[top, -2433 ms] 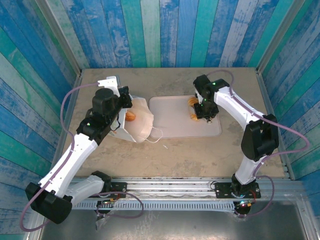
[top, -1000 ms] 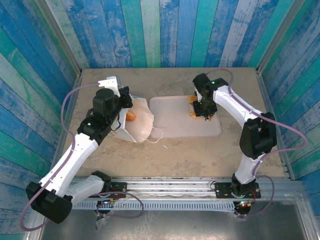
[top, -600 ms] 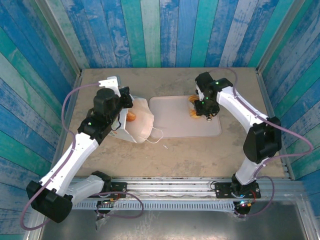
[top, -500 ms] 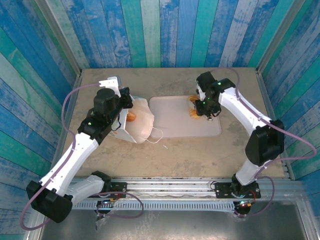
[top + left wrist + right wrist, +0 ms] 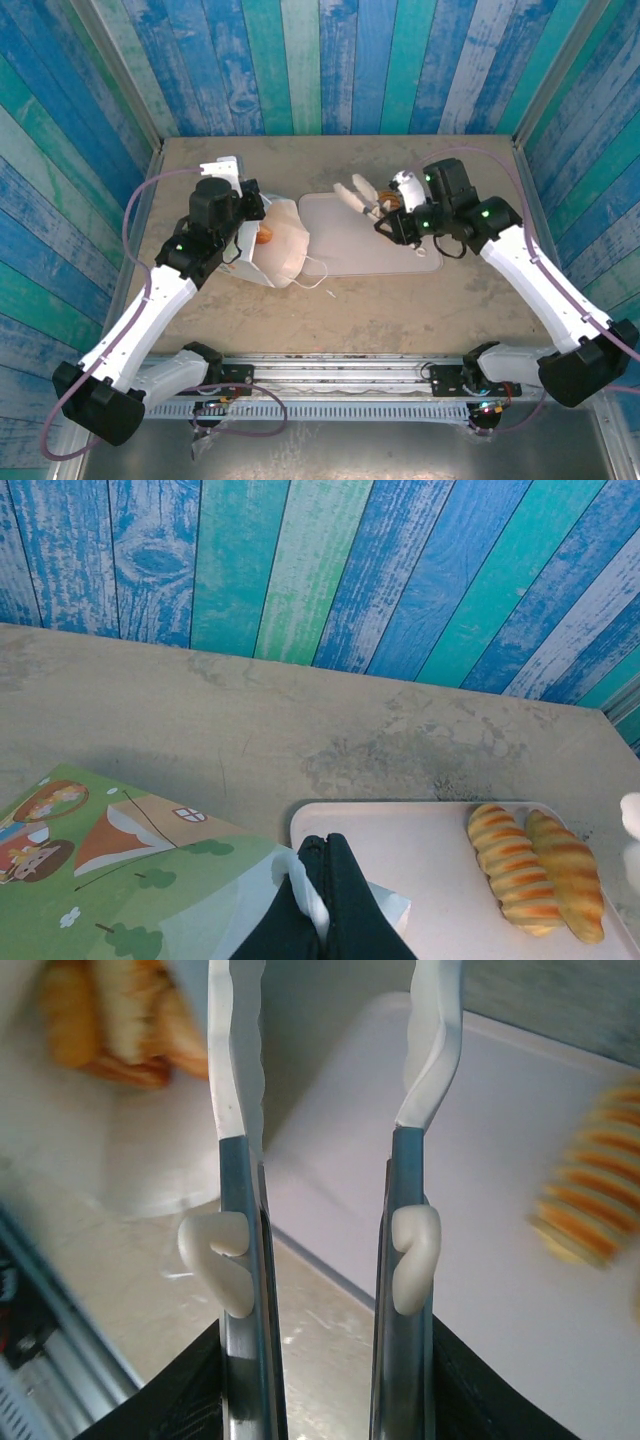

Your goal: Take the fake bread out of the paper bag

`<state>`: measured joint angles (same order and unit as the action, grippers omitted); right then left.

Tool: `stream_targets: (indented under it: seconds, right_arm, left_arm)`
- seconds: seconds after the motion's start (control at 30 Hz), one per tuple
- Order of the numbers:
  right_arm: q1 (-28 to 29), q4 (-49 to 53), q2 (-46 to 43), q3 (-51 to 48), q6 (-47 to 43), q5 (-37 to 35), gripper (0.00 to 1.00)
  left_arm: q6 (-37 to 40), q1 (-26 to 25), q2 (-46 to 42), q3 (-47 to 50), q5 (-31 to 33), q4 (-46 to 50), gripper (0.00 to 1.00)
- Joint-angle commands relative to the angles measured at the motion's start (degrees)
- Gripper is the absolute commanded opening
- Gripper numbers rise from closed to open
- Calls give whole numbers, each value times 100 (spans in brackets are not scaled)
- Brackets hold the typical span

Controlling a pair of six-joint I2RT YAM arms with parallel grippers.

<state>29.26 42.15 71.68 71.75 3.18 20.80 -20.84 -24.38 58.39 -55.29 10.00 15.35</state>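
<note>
The white paper bag [image 5: 282,248] lies on its side left of the pink tray [image 5: 345,245], its mouth facing the tray. My left gripper [image 5: 247,213] is shut on the bag's upper edge [image 5: 300,885]. An orange piece of fake bread [image 5: 265,237] shows inside the mouth; in the right wrist view several blurred pieces [image 5: 110,1015] sit in the bag [image 5: 150,1165]. Two ridged croissants [image 5: 510,865] [image 5: 567,872] lie side by side on the tray [image 5: 430,880]. My right gripper [image 5: 357,192] hovers open over the tray, its long white fingers [image 5: 232,1050] pointing at the bag with nothing between them.
Blue and green plank walls close in the tan table on three sides. The bag's cord handle [image 5: 318,270] trails on the table in front of the tray. A metal rail [image 5: 340,375] runs along the near edge.
My right gripper has left the croissants on the tray's right side and swung left toward the bag, fingers apart. The left gripper still pinches the bag's edge, unmoved.
</note>
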Motion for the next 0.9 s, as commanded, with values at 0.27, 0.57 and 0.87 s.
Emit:
stream_targets:
  seconds: [0.27, 0.57, 0.87]
  right_arm:
    - [1681, -525, 582, -38, -1163, -136, 43]
    - [2368, -95, 1921, 777, -1488, -1522, 44]
    - [2598, -4, 2800, 1430, -1743, -2303, 45]
  left_arm:
    - [-52, -13, 85, -132, -26, -126, 0]
    - [1, -6, 67, -105, -290, -65, 0]
    - [19, -14, 172, -123, -435, -180, 0]
